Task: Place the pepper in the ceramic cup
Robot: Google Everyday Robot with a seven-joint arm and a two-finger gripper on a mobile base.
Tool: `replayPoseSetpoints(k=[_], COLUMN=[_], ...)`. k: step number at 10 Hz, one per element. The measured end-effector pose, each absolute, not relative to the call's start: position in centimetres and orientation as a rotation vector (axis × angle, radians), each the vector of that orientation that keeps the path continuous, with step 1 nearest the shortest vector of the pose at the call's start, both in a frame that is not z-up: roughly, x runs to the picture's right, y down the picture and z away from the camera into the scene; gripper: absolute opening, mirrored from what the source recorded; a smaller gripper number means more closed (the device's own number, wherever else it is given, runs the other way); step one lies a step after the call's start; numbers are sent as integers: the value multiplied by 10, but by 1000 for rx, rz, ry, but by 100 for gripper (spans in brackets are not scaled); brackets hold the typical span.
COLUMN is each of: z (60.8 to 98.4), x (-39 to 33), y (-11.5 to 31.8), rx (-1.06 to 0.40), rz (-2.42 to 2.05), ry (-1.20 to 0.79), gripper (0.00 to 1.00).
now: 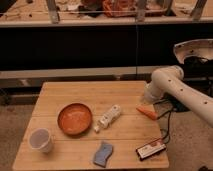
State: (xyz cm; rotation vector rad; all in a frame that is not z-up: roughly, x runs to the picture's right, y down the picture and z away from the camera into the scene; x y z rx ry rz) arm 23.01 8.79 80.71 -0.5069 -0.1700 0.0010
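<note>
The pepper (146, 112) is small, orange and tapered, and lies on the wooden table (60, 95) near its right edge. The ceramic cup (40, 140) is whitish and stands upright at the table's front left corner, far from the pepper. My gripper (149, 99) is at the low end of the white arm (172, 85), just above and behind the pepper. Nothing shows in it.
An orange-brown bowl (75, 118) sits left of centre. A white bottle (109, 118) lies on its side between the bowl and the pepper. A blue sponge (103, 153) and a black device (151, 149) lie along the front edge. Cables (164, 122) hang off the right edge.
</note>
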Motion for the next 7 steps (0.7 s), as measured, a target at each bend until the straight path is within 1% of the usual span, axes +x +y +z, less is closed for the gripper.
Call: replayPoseSetpoints(k=[2, 4, 7], z=[804, 803, 815], x=[250, 255, 262], y=[94, 96, 103], rx=[-527, -537, -602], rz=[254, 384, 378], ry=[-88, -44, -59], gripper=[80, 80, 80])
